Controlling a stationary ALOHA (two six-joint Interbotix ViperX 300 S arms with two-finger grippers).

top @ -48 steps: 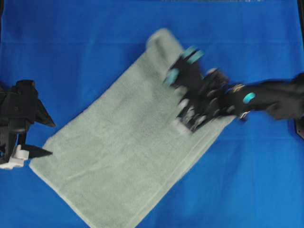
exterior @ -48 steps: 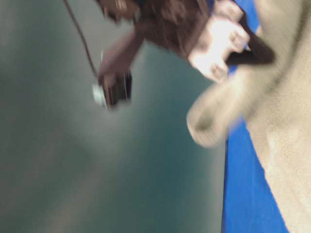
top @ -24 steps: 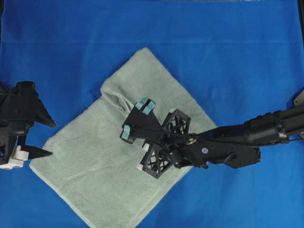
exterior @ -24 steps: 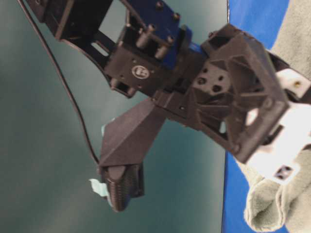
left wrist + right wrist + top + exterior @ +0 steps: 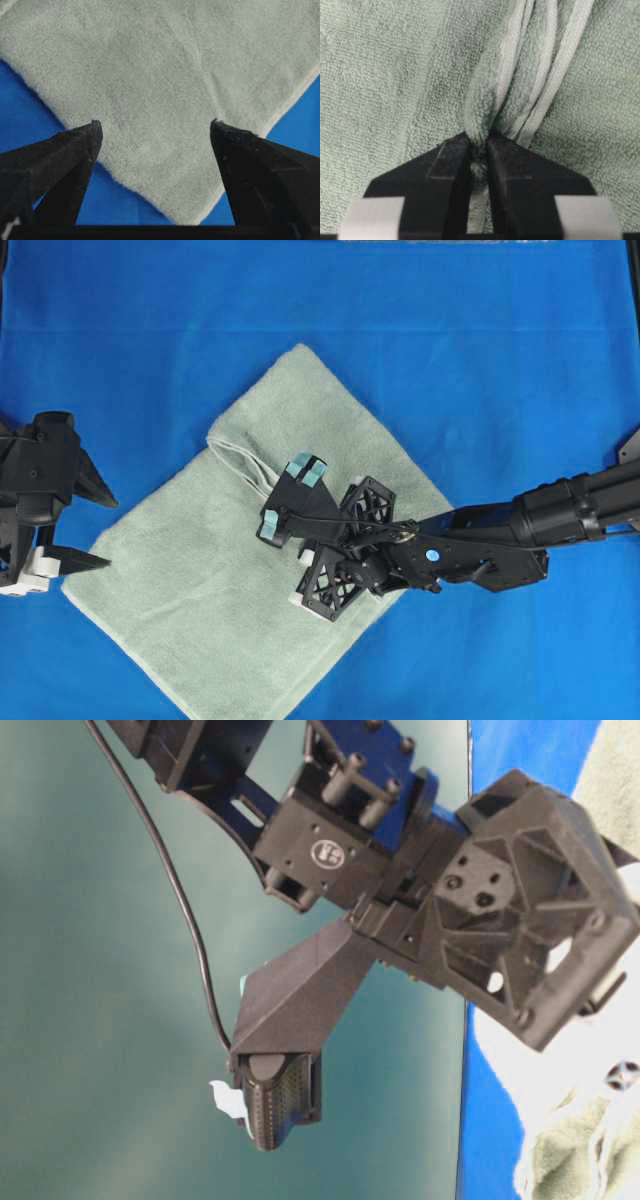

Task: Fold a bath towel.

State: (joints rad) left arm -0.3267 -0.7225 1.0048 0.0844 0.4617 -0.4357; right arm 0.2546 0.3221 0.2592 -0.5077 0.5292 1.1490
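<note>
While the bath towel (image 5: 230, 570) lies at a slant across the middle of the blue surface (image 5: 480, 360), its upper corner is doubled back over itself, the hemmed border bunched into a ridge near the towel's centre. The right pincer (image 5: 479, 150) sits on that ridge with its fingers drawn close together and a tuft of the folded hem pinched between them; from overhead, the right pincer (image 5: 285, 502) rests on the fold. The left pincer (image 5: 155, 130) hovers spread wide over the towel's left corner, gripping nothing, and seems to be clear of the cloth, though its height is hard to judge. The table-level view shows mostly the right arm's wrist.
</note>
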